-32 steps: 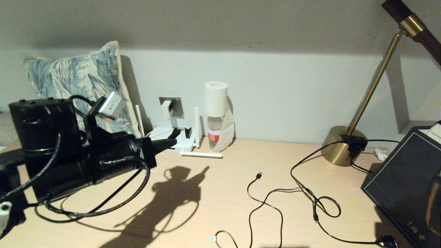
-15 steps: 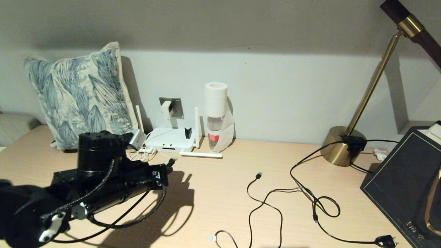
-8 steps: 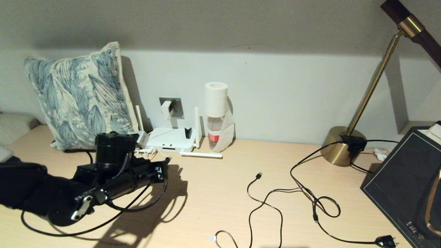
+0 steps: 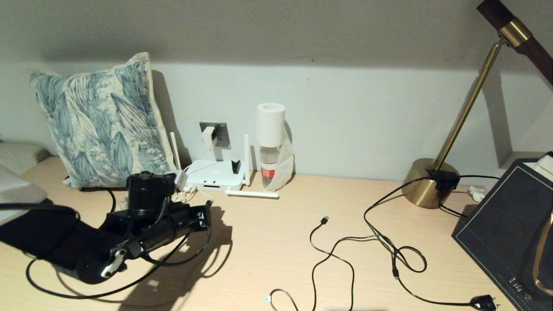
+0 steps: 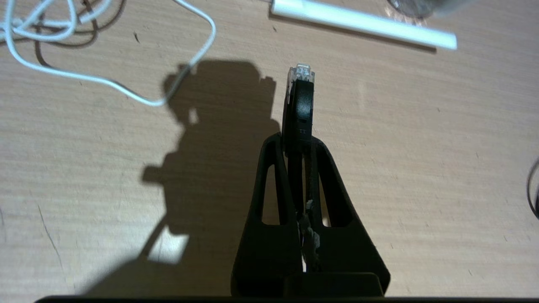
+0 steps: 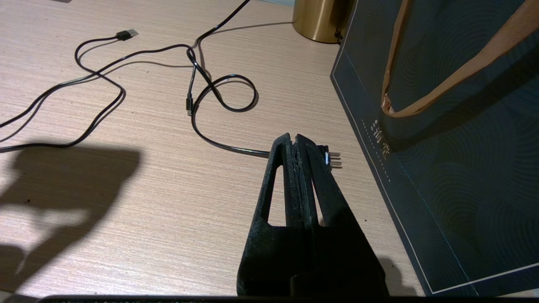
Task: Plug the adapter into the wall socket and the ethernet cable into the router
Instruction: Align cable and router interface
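- The left gripper (image 5: 298,141) hangs low over the wooden desk (image 4: 276,242), on the robot's left, a little in front of the router (image 4: 212,175).
- Its two black fingers are pinched together on the ethernet cable (image 5: 298,107). The cable's black boot and clear clip connector stick out past the fingertips, pointing toward the back of the desk.
- In the left wrist view, the connector tip sits above bare desk, apart from the router's fallen white antenna (image 5: 362,24), which lies flat beyond it.
- A thin white cord (image 5: 126,90) loops on the desk off to one side of the gripper, not touching it.
- The router is a flat white box against the wall, with white stick antennas rising at its sides. It lies near the gripper, but is not touching it.
- The adapter (image 4: 208,135), a small white cube, sits on the grey wall socket (image 4: 214,134) above the router.
- A patterned blue pillow (image 4: 97,123) leans on the wall behind the left arm.
- A water bottle (image 4: 270,166) with a roll of white tissue (image 4: 271,124) on top stands just beside the router.
- The right gripper (image 6: 297,145) hovers near the desk's right edge, fingers pressed together with nothing between them. It is beside a dark gift bag (image 6: 442,126), with a black power plug (image 6: 330,158) on the desk just behind its tip.
- A black USB cable (image 4: 335,242) trails loose across the middle of the desk, and a brass lamp base (image 4: 427,188) stands at the back right.
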Tool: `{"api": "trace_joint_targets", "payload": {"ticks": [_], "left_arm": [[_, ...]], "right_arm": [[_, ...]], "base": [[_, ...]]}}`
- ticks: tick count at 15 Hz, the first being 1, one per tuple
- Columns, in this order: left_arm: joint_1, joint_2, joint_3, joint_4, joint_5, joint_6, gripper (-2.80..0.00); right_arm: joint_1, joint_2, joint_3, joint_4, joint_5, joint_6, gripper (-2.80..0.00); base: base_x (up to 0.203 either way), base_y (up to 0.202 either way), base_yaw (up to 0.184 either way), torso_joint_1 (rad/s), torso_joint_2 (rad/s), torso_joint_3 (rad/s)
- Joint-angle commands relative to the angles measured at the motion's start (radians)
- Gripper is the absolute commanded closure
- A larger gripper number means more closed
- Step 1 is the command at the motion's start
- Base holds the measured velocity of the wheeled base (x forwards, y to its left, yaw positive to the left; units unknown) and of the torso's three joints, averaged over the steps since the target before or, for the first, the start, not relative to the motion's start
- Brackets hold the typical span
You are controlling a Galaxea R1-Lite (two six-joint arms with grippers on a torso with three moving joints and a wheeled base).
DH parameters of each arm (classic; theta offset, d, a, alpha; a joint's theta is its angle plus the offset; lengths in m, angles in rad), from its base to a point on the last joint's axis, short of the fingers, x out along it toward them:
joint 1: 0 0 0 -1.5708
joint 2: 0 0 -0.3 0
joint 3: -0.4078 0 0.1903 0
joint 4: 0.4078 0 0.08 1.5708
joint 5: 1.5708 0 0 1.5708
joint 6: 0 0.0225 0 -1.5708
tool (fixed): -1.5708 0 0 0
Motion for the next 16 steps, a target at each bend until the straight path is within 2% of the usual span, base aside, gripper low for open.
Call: {"api": "trace_joint_targets", "payload": {"ticks": [1, 6, 10, 16], "left_arm": [[0.002, 0.063, 0.004, -0.051, 0.001, 0.002, 0.0], [0.008, 0.076, -0.02, -0.059, 0.0, 0.006, 0.0], [0.019, 0.06, -0.026, -0.047, -0.006, 0.11, 0.0], [0.059, 0.146, -0.107, -0.047, -0.031, 0.114, 0.0]], "right_arm": [[0.0, 0.002, 0.0, 0.001, 0.0, -0.001, 0.0], [0.0, 0.002, 0.0, 0.001, 0.0, -0.001, 0.0], [0.0, 0.002, 0.0, 0.0, 0.0, -0.001, 0.0], [0.0, 0.002, 0.0, 0.0, 0.0, -0.001, 0.0]], "base": [[0.0, 0.0, 0.0, 0.0, 0.0, 0.0], [0.0, 0.0, 0.0, 0.0, 0.0, 0.0], [0.0, 0.0, 0.0, 0.0, 0.0, 0.0], [0.0, 0.0, 0.0, 0.0, 0.0, 0.0]]}}
